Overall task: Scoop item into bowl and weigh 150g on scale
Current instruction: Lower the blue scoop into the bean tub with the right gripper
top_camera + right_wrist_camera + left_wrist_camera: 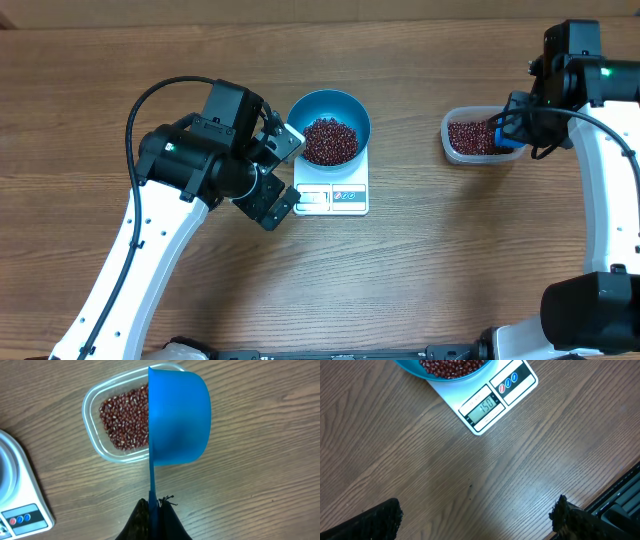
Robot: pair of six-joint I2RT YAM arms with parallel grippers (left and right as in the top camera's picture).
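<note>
Weighing looks all but done: the beans [329,140] lie heaped in the blue bowl [352,108] on the scale [335,197], whose display [487,407] appears to read the target. My left pincer [284,175] gapes wide just beside the scale, while my right pincer [152,509] clamps the scoop [177,420] over the tub [89,420]. Next, I judge, the scoop only needs parking in the tub

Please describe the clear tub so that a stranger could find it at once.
In the middle of the table stands the white scale carrying the blue bowl. To its right lies the clear tub of beans. Unlike the round bowl, it is transparent and rounded-rectangular.
</note>
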